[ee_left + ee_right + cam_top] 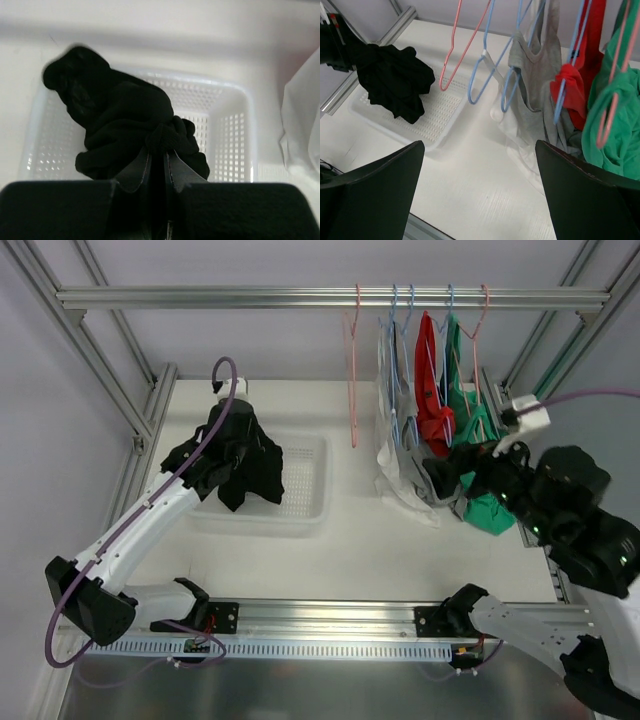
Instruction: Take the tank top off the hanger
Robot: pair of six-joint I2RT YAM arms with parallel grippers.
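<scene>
The black tank top (pixel 243 458) hangs bunched from my left gripper (pixel 226 436), which is shut on it above the white basket (pixel 305 480). In the left wrist view the closed jaws of that gripper (pixel 159 150) pinch a fold of the dark cloth (pixel 120 115) over the basket (pixel 231 140). An empty pink hanger (pixel 353 370) hangs on the rail (pixel 250 297). My right gripper (pixel 452 476) is open with nothing between its fingers, in front of the hung clothes. Its wrist view shows the gripper (pixel 480 150) above bare table, with the black top (pixel 395 80) at far left.
Further right on the rail hang blue hangers (pixel 396 360) and another pink one with a grey-white garment (pixel 400 475), a red one (pixel 432 390) and a green one (pixel 482 505). Aluminium frame posts (pixel 150 410) stand at both table sides.
</scene>
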